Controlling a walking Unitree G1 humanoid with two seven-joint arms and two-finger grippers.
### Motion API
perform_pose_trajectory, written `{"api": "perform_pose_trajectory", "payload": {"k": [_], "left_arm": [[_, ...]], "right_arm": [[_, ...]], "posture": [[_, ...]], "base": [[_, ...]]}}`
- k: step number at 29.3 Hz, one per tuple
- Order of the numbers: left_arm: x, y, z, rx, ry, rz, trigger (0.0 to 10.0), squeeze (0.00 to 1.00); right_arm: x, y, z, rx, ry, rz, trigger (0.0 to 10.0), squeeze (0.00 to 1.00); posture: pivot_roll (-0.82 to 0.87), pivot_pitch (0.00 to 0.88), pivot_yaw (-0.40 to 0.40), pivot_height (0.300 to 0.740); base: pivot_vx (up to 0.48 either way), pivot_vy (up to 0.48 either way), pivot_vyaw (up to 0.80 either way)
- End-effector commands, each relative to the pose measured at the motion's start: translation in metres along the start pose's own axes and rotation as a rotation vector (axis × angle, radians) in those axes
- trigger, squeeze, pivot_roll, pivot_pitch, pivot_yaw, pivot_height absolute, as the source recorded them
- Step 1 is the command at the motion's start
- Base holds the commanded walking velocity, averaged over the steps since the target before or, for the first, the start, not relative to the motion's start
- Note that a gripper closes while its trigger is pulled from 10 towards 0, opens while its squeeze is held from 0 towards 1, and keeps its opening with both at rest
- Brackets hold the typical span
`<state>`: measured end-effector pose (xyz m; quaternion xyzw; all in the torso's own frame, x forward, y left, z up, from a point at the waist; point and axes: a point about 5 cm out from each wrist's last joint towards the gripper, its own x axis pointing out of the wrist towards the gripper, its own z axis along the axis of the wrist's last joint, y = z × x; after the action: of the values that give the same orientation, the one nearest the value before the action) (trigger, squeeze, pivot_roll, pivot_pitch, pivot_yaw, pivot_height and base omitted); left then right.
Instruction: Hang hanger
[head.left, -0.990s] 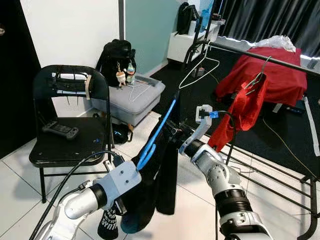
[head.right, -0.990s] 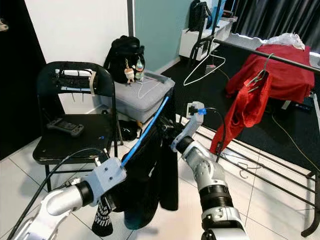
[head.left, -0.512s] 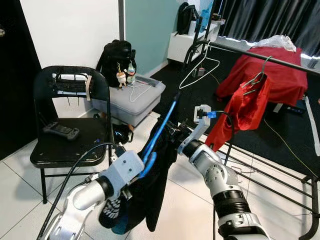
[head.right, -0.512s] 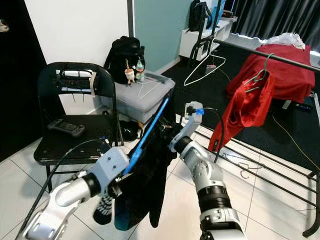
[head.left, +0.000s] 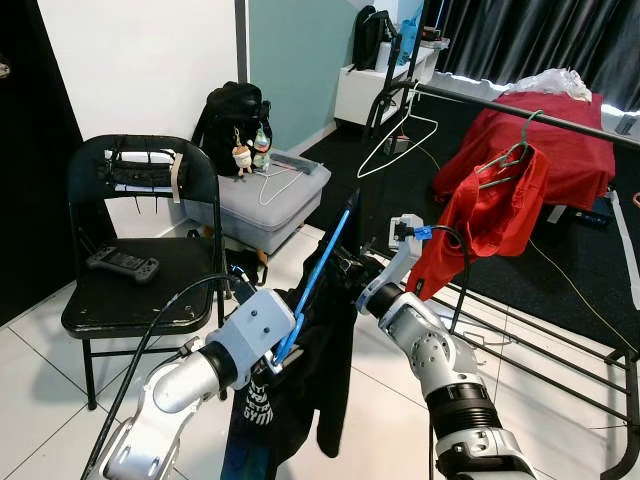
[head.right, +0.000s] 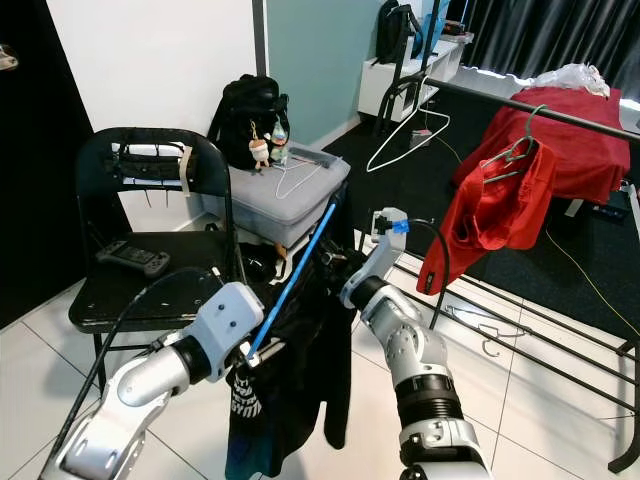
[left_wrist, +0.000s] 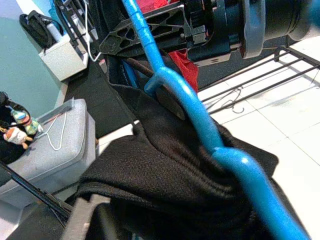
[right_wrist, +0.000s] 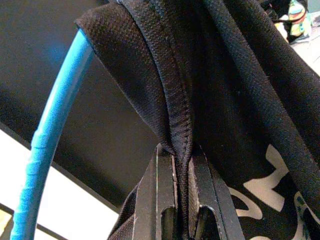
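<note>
A blue hanger (head.left: 322, 262) slants up between my two arms, with a black printed garment (head.left: 305, 400) draped over it and hanging toward the floor. My left gripper (head.left: 283, 348) is open at the hanger's lower end. My right gripper (right_wrist: 182, 165) is shut on a seam of the black garment (right_wrist: 235, 100) near the hanger's upper end (head.left: 350, 215). In the left wrist view the blue hanger (left_wrist: 200, 117) runs over bunched black fabric (left_wrist: 165, 185) toward the right gripper's fingers (left_wrist: 150, 30). The clothes rail (head.left: 520, 108) runs behind my right arm.
A red garment (head.left: 490, 215) on a grey hanger and an empty white hanger (head.left: 400, 140) hang on the rail. The rack's floor bars (head.left: 540, 350) lie to the right. A black folding chair (head.left: 130, 290) stands left, with a grey box (head.left: 265, 195) and a backpack (head.left: 232, 112) behind.
My left gripper has risen and moved closer to the right arm with the hanger. The black garment still hangs toward the floor, its white print showing.
</note>
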<state>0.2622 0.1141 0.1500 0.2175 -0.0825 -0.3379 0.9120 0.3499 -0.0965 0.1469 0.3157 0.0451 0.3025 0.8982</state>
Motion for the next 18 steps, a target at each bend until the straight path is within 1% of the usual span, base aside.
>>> {"api": "perform_pose_trajectory", "payload": {"k": [1,2,3,5,6,8,11,14,18], "left_arm": [[0.001,0.001,0.002,0.003,-0.011,0.008,0.0,0.0],[0.001,0.0,0.002,-0.001,-0.011,0.006,0.0,0.0],[0.002,-0.001,0.001,-0.003,-0.008,0.004,2.1,0.0],[0.002,-0.001,0.001,-0.003,-0.008,0.004,2.1,0.0],[0.001,-0.003,-0.002,-0.003,0.008,-0.013,10.0,0.0],[0.0,-0.007,-0.007,0.007,0.033,-0.037,10.0,0.0],[0.0,-0.008,-0.008,0.005,0.038,-0.042,10.0,0.0],[-0.001,-0.009,-0.011,0.002,0.051,-0.046,10.0,0.0],[-0.001,-0.01,-0.013,0.001,0.06,-0.049,10.0,0.0]], "right_arm": [[-0.002,-0.001,-0.001,0.011,0.0,-0.008,0.0,0.0],[-0.002,-0.002,0.0,0.015,-0.005,-0.01,0.0,0.0],[-0.002,-0.002,0.002,0.019,-0.012,-0.013,0.0,0.0],[-0.002,-0.002,0.002,0.019,-0.012,-0.013,0.0,0.0],[-0.002,-0.003,0.005,0.03,-0.03,-0.024,0.0,0.0],[-0.002,-0.006,0.011,0.054,-0.071,-0.044,0.0,0.0],[-0.002,-0.008,0.015,0.069,-0.095,-0.055,0.0,0.0],[-0.005,-0.014,0.031,0.124,-0.18,-0.091,0.0,0.0],[-0.006,-0.016,0.039,0.151,-0.222,-0.097,0.0,0.0]], "posture": [[0.02,0.0,-0.069,0.74],[0.02,0.0,-0.069,0.74],[0.02,0.0,-0.069,0.74],[0.02,0.0,-0.069,0.74],[0.02,0.0,-0.069,0.74],[0.02,0.0,-0.066,0.74],[0.02,0.0,-0.063,0.74],[0.02,0.0,-0.063,0.74],[0.02,0.0,-0.063,0.74]], "base": [[0.0,0.0,0.0],[0.0,0.0,0.0],[0.0,0.0,0.0],[0.0,0.0,0.0],[0.0,0.0,0.0],[0.0,0.0,0.0],[0.0,0.0,0.0],[0.0,0.0,0.0],[0.0,0.0,0.0]]}}
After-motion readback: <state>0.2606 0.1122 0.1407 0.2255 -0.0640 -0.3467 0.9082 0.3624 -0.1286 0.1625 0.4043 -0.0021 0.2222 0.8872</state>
